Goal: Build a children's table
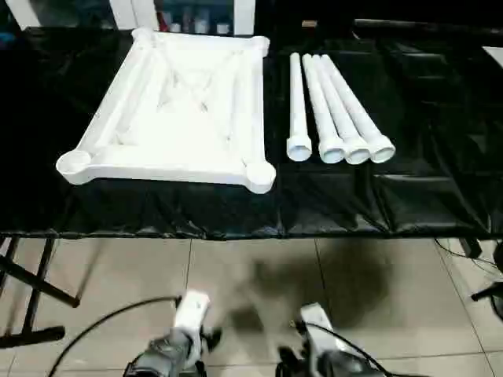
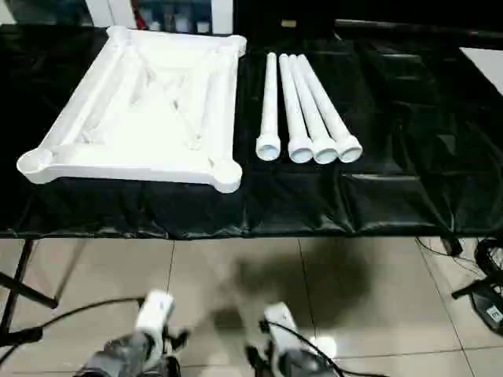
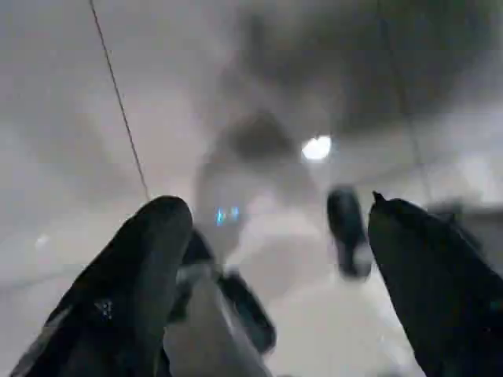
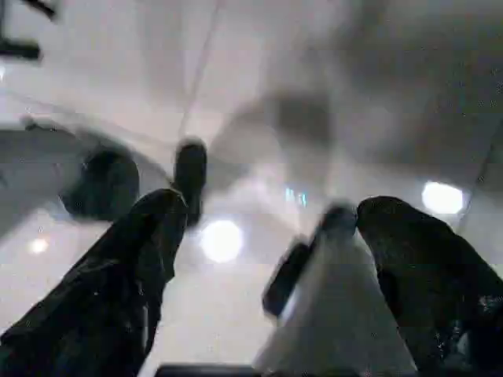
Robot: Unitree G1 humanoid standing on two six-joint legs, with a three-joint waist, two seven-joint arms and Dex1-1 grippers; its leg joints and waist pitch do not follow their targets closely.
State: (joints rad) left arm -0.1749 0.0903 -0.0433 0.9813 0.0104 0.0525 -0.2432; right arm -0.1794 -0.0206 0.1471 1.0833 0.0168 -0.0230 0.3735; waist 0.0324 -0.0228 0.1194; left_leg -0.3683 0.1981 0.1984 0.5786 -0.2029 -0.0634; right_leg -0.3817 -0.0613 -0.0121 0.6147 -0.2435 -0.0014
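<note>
The white tabletop (image 1: 169, 106) lies upside down on the black-covered table, ribbed underside up, with round sockets at its corners. To its right, several white tube legs (image 1: 334, 106) lie side by side, open ends toward me. My left arm (image 1: 185, 334) and right arm (image 1: 318, 342) hang low over the floor, well short of the table's front edge. In the left wrist view my left gripper (image 3: 275, 212) is open with nothing between its fingers (image 3: 149, 267). In the right wrist view my right gripper (image 4: 271, 206) is open too, its fingers (image 4: 126, 275) over the tiled floor.
The black cloth (image 1: 409, 181) drapes over the table's front edge. Grey floor tiles (image 1: 259, 275) lie between me and the table. A black stand's feet (image 1: 31, 290) are at the left, and cables (image 2: 479, 283) lie on the floor at the right.
</note>
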